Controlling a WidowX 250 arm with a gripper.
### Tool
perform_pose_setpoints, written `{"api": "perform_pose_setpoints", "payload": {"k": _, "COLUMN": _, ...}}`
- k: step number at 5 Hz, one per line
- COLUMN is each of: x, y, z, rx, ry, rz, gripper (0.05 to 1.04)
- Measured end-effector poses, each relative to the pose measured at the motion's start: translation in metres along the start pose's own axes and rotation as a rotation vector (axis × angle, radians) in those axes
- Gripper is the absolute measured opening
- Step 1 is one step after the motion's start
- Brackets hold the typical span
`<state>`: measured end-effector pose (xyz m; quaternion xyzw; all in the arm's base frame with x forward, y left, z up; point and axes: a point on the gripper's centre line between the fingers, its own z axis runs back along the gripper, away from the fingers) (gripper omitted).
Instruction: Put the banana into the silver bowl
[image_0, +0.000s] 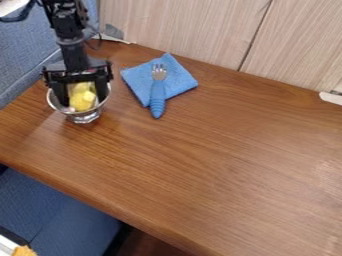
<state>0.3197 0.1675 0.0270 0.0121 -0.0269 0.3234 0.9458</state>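
Observation:
The black gripper (82, 94) hangs at the upper left of the table, pointing down into the silver bowl (83, 118). It is open, its two fingers wide apart and dipping inside the rim. Between them lies the yellow banana (83, 99), down in the bowl; its lower part is hard to make out. The bowl is a small footed one with a see-through look, standing upright near the table's left edge.
Right of the bowl, a blue folded cloth (141, 81) lies under a fork with a blue handle (157, 100). A pale wood panel (194, 30) rises along the back of the brown table (200, 165). Blue seats flank its left side, and an orange item (25, 251) shows at the bottom left corner.

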Motion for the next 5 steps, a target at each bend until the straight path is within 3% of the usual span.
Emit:
{"api": "perform_pose_setpoints", "payload": {"k": 1, "x": 0.004, "y": -0.01, "z": 0.025, "rx": -0.059, "ry": -0.055, "rz": -0.022, "gripper": 1.001}}
{"api": "perform_pose_setpoints", "payload": {"k": 2, "x": 0.006, "y": -0.013, "z": 0.049, "rx": -0.069, "ry": -0.11, "rz": -0.044, "gripper": 1.001}}
{"api": "perform_pose_setpoints", "payload": {"k": 5, "x": 0.002, "y": -0.028, "z": 0.055, "rx": -0.034, "ry": -0.135, "rz": -0.11, "gripper": 1.001}}
